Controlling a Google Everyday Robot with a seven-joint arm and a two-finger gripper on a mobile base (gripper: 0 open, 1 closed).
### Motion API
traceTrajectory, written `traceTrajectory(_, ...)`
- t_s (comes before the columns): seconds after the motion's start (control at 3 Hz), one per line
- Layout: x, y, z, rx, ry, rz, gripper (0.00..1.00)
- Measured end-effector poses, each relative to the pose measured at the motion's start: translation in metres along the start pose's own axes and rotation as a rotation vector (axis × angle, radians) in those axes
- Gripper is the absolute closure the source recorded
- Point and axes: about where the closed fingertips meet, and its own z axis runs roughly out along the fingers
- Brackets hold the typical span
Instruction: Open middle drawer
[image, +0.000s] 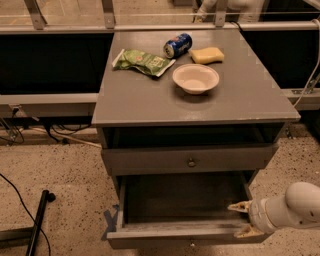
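One middle drawer (182, 200) open, pincer (243, 219) at its right front corner

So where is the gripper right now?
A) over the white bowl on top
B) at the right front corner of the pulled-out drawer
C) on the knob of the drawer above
B: the gripper is low down at the right front corner of the pulled-out drawer, by its right side wall.
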Motion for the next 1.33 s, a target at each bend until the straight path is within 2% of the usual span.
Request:
traceTrajectory(0.33,-0.014,-0.031,0.006,0.032,0.015,-0.007,0.57)
traceTrajectory(0.67,-0.018,-0.063,0.029,0.044,0.022,0.003,0.8)
traceTrajectory(1.0,-0.013,-0.082,0.06,0.027,0.031,0.025,1.0)
traceTrajectory(1.33,-0.004,-0.078,0.094,-0.029,0.036,0.051,1.0)
